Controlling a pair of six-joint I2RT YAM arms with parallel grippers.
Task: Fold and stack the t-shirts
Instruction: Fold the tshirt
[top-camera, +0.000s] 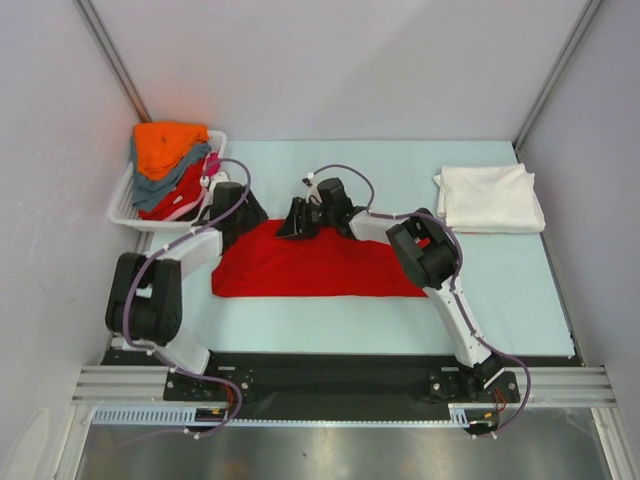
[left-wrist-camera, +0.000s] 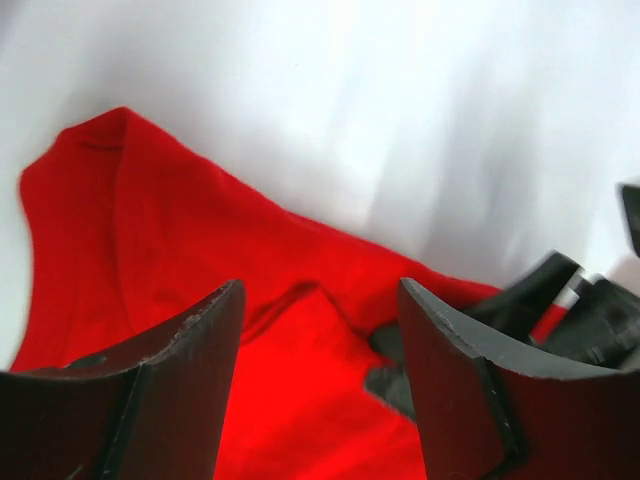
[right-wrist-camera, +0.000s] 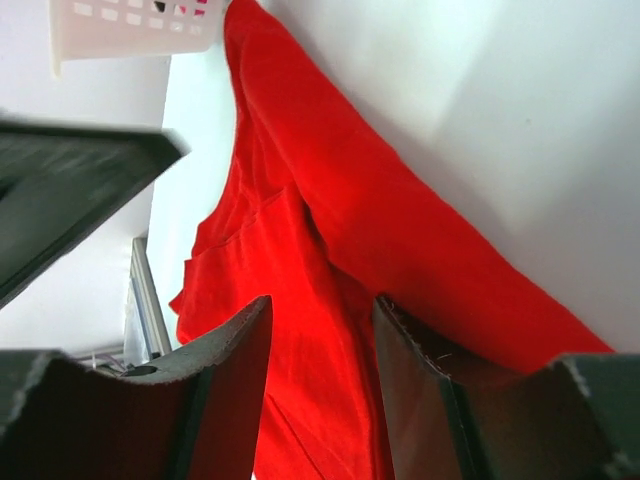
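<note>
Red t-shirt (top-camera: 320, 268) just beneath both parted tools, apparently unheld.

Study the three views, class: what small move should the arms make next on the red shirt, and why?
Probably lower both and close on the far edge of the red t-shirt. The left end effector and the right end effector both hang open over that cloth with nothing gripped, and the shirt lies only partly folded.

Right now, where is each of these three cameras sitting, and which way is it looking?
Top external: above and behind the arms, looking down on the table, both arms, red shirt, cream shirt and basket.
Left wrist: on the left gripper, open above the red shirt.
Right wrist: on the right gripper, open, facing the basket.
Shared: all three see the red shirt.
</note>
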